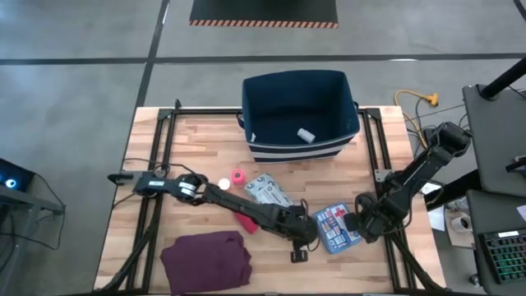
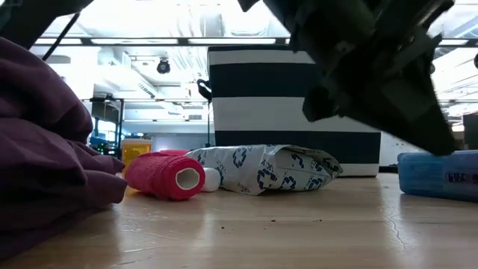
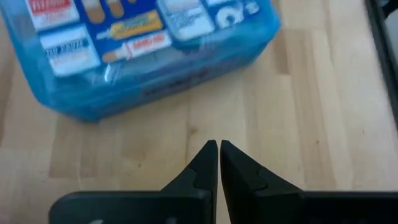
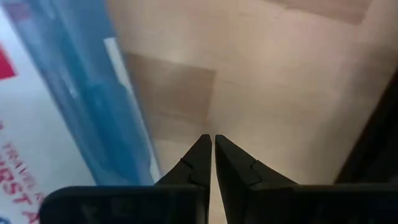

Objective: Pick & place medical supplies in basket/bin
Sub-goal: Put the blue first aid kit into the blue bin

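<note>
Near the front right of the surface (image 1: 205, 164), the blue first-aid pouch (image 1: 335, 228) lies flat between the two arms. The left pincer (image 1: 299, 247) sits just beside its left edge and the right pincer (image 1: 362, 224) just beside its right edge; both have their tips together, holding nothing. With the tips closed, either arm would likely only shove the pouch across the wood, and the two arms are close enough to collide. The pouch is a clear blue plastic case with printed labels and a red cross. The navy bin (image 1: 300, 148) stands at the far edge, well apart, with one small white roll (image 1: 306, 134) inside.
</note>
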You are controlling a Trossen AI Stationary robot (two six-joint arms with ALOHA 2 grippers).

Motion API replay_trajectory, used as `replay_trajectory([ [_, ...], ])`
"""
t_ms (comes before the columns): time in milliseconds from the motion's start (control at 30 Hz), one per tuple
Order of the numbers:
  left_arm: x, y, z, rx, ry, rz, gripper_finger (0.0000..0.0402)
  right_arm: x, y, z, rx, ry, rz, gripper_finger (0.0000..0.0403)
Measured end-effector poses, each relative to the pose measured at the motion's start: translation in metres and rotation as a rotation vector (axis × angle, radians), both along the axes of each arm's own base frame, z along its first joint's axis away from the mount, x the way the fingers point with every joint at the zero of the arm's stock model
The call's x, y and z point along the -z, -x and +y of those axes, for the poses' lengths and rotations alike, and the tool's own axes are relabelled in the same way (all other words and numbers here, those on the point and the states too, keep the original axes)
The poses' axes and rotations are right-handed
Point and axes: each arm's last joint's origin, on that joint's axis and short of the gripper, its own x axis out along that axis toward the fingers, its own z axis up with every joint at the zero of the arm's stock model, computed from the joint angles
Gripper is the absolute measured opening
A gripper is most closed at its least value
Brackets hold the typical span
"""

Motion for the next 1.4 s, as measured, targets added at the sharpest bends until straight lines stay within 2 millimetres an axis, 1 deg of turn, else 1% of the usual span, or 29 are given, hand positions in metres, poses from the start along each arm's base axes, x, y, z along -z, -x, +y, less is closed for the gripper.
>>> replay_trajectory([
  [100, 0.005, 0.001, 0.003, 0.002, -0.003, 0.018, 0.0000, 0.004, -0.001, 0.001, -0.008, -0.019, -0.035, 0.0013],
  [200, 0.004, 0.000, 0.007, 0.009, 0.014, 0.009, 0.0000, 0.007, -0.001, 0.001, -0.002, -0.018, -0.038, 0.0013],
  [267, 0.003, 0.000, 0.009, 0.017, 0.031, 0.011, 0.0000, 0.008, -0.002, 0.001, -0.004, -0.018, -0.038, 0.0013],
  [367, 0.009, 0.000, 0.016, 0.007, 0.026, 0.036, 0.0000, 0.006, -0.004, 0.003, -0.022, -0.018, -0.060, 0.0013],
  [433, 0.011, 0.001, 0.019, 0.001, 0.023, 0.051, 0.0000, 0.005, -0.008, 0.006, -0.041, -0.025, -0.128, 0.0013],
  [533, 0.012, 0.001, 0.021, -0.012, 0.030, 0.057, 0.0000, 0.003, -0.022, 0.012, -0.057, -0.046, -0.293, 0.0013],
  [567, 0.012, 0.002, 0.021, -0.014, 0.038, 0.072, 0.0000, 0.004, -0.025, 0.012, -0.068, -0.041, -0.324, 0.0013],
  [667, 0.013, 0.003, 0.018, -0.019, 0.055, 0.088, 0.0000, 0.011, -0.035, 0.013, -0.106, -0.034, -0.354, 0.0013],
  [733, 0.014, 0.005, 0.013, -0.024, 0.061, 0.101, 0.0000, 0.012, -0.040, 0.015, -0.124, -0.008, -0.348, 0.0013],
  [833, 0.015, 0.008, 0.012, -0.033, 0.044, 0.122, 0.0000, 0.013, -0.046, 0.018, -0.178, 0.020, -0.330, 0.0013],
  [933, 0.016, 0.011, 0.008, -0.040, 0.018, 0.135, 0.0000, 0.011, -0.051, 0.021, -0.265, 0.032, -0.318, 0.0013],
  [1100, 0.014, 0.015, 0.000, -0.068, -0.024, 0.132, 0.0000, 0.005, -0.055, 0.026, -0.335, 0.033, -0.322, 0.0013],
  [1233, 0.012, 0.017, 0.002, -0.076, -0.039, 0.145, 0.0000, 0.001, -0.057, 0.028, -0.383, 0.040, -0.338, 0.0013],
  [1400, 0.017, 0.019, 0.006, -0.083, -0.045, 0.165, 0.0000, -0.013, -0.058, 0.028, -0.446, 0.052, -0.401, 0.0013],
])
